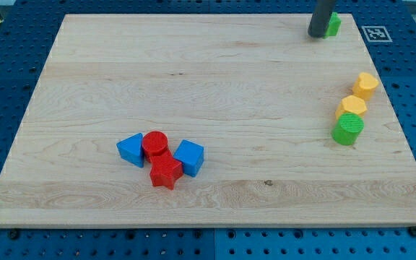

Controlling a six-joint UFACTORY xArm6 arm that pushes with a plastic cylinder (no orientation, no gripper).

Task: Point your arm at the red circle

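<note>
Single camera view, wooden board (215, 79) on a blue perforated bench (6, 65).

Left half, toward the bottom edge: a tight cluster of four blocks.
- Blue triangular block (130, 149), leftmost of the cluster, touching or just beside the red circle.
- Red circle (155, 144), the task block: a short upright cylinder, left of the board's centre line and nearer the bottom edge than the top. It sits between the two blue blocks, with the red star just below it, apparently in contact.
- Red star (165, 172), the member of the cluster closest to the bottom edge.
- Blue block (189, 157), angular, exact shape unclear, on the cluster's right side, touching the red star.

Right side, near the right edge at about mid-height: three blocks in a slanted line.
- Green round block (347, 129), lowest, ridged side.
- Yellow block (352, 107), touching the green one above it; shape looks many-sided.
- Yellow block (365, 84), uppermost and closest to the right edge, just beside the other yellow.

Top right corner: my tip (316, 35), the lower end of the dark rod, rests at the top edge, against the left side of a small green block (332, 25) whose shape is partly hidden by the rod. The tip is well apart from the red circle, across the board diagonally.

Claw state: this arm carries no claw, only the rod, so released or clenched cannot be told.

A black-and-white marker tag (376, 33) lies on the bench just off the top right corner.
</note>
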